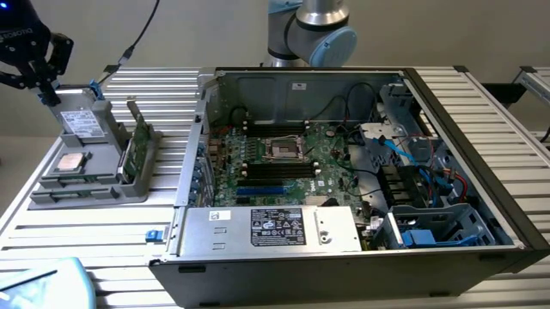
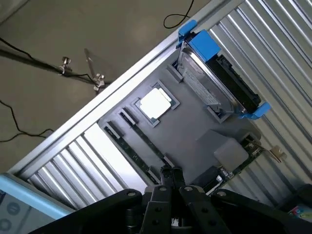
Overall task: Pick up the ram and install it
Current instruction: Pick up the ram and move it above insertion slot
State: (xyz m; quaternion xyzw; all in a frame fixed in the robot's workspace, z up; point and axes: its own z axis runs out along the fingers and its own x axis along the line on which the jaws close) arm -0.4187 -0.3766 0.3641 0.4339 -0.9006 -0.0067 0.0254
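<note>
Bears print on the power supply's (image 1: 339, 232) black label (image 1: 277, 226) and white sticker (image 1: 220, 215) and the drive's (image 1: 86, 106) white label (image 1: 81, 122), all too small to read.

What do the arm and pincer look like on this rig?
The arm has silver-grey tubular joints with round pale blue caps. The pincer is matte black, built of linked bars that taper to narrow fingers. In the exterior view its body carries white lettering that reads ROBOTIQ.

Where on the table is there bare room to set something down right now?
Bare slats lie between the grey tray and the pale blue object, and on the exterior view's right of the open computer case. The strip between tray and case is narrow; the tray itself is crowded.
</note>
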